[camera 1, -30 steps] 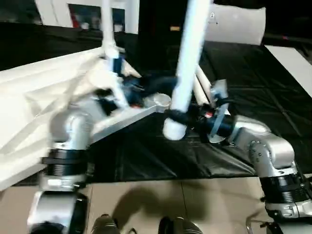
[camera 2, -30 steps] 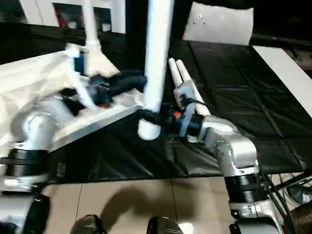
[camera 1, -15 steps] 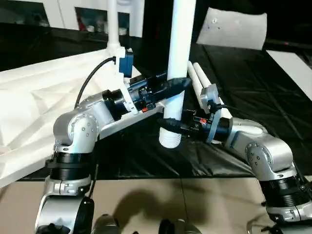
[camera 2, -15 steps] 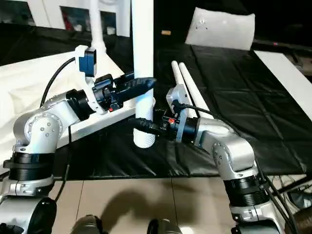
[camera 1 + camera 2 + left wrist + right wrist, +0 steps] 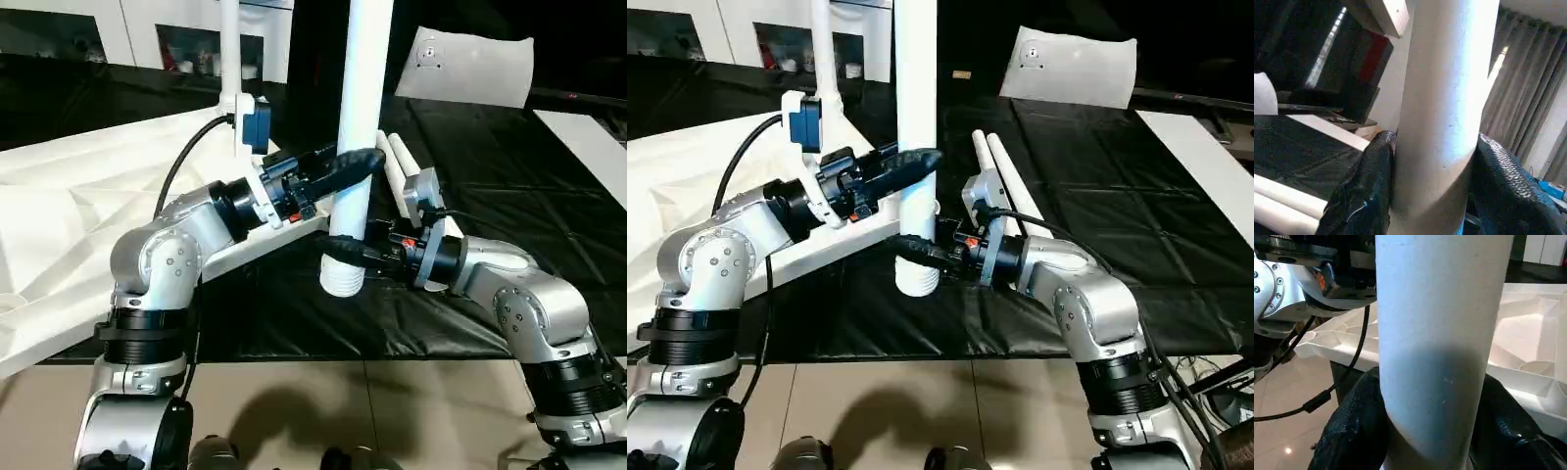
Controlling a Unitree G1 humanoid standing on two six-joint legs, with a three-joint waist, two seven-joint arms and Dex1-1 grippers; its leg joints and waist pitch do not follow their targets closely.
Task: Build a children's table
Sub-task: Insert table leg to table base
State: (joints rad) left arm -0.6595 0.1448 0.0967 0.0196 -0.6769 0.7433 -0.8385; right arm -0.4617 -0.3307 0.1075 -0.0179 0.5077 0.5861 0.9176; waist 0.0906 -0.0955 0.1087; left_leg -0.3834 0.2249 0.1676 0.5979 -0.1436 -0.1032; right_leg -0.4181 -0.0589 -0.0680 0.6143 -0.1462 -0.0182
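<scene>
I hold one white leg (image 5: 364, 78) upright over the black mat, its thick lower end (image 5: 343, 280) hanging just off the mat. My left gripper (image 5: 361, 161) is shut on the leg's middle, a finger (image 5: 1364, 188) pressed to each side. Lower down, my right gripper (image 5: 340, 248) is shut on the same leg, its fingers (image 5: 1354, 426) hugging it. The white tabletop (image 5: 78, 215) lies ribbed side up at the left. A second leg (image 5: 229, 49) stands in its far corner. Two more legs (image 5: 402, 162) lie on the mat behind my right arm.
A white pillow-like slab (image 5: 475, 67) leans at the back right. A white cabinet (image 5: 147, 29) stands behind the tabletop. The black mat (image 5: 509, 176) covers the table ahead, with beige tiles (image 5: 323, 411) in front. A white board (image 5: 588, 122) lies at the far right.
The held leg went from leaning to upright. My left arm was already at the leg and moved only a little. My right gripper kept its hold.
</scene>
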